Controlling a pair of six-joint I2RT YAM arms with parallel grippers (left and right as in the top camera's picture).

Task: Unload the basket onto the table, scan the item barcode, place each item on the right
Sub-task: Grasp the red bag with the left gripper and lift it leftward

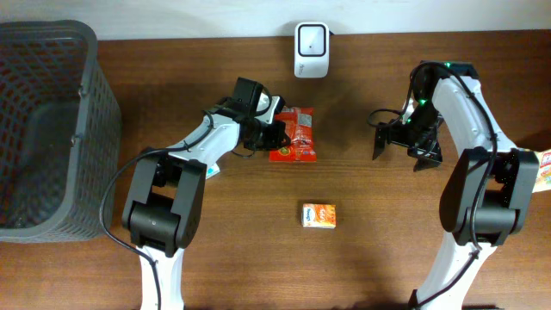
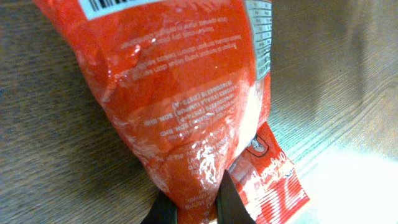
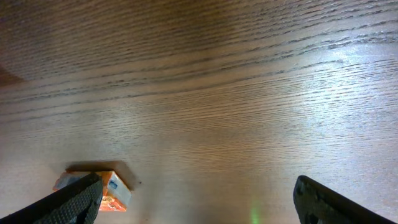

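Lying in front of the white plastic scanner, the glossy red foil snack packet is clamped by the left gripper (barcode side showing); presenting it remains. Right of the scanner, the right gripper stands apart, empty.

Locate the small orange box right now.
Overhead view: the small orange box lies alone near the middle of the wooden table, on the robot's side of the red snack packet pinched by the left gripper.
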